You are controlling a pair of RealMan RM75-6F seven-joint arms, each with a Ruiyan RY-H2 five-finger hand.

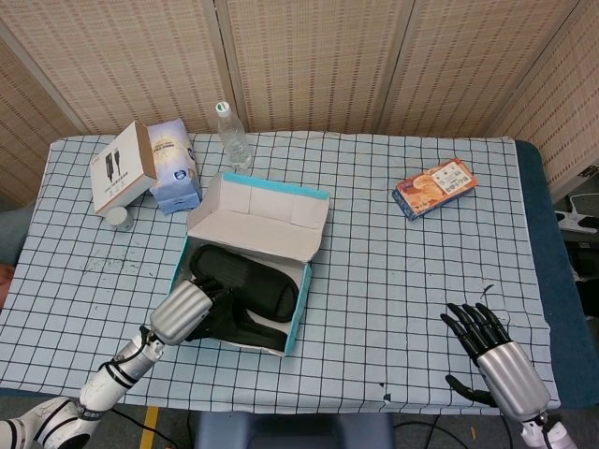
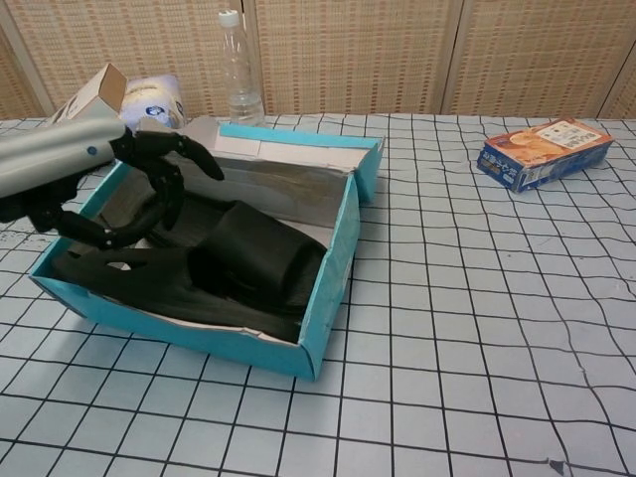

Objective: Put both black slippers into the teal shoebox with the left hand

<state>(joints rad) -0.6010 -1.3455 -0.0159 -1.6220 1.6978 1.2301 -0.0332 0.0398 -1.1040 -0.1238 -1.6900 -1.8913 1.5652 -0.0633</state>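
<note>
Both black rubber slippers (image 2: 214, 268) lay inside the open teal cardboard shoebox (image 2: 333, 268), one toe resting on the near rim. The left hand (image 2: 119, 184) hovered over the box's 9 o'clock side, fingers spread and curved, gripping nothing. The right hand (image 1: 491, 351) rested open at the checked table's (image 1: 374, 271) 5 o'clock edge, well apart from the orange snack box (image 1: 433, 187) at 2 o'clock

Bare checked tabletop (image 1: 374, 281) lies open from 3 to 6 o'clock of the teal cardboard shoebox (image 1: 298, 301). Its raised lid (image 1: 257, 220) blocks 12; a clear plastic bottle (image 1: 232, 136) and white carton (image 1: 124, 166) crowd 11.
</note>
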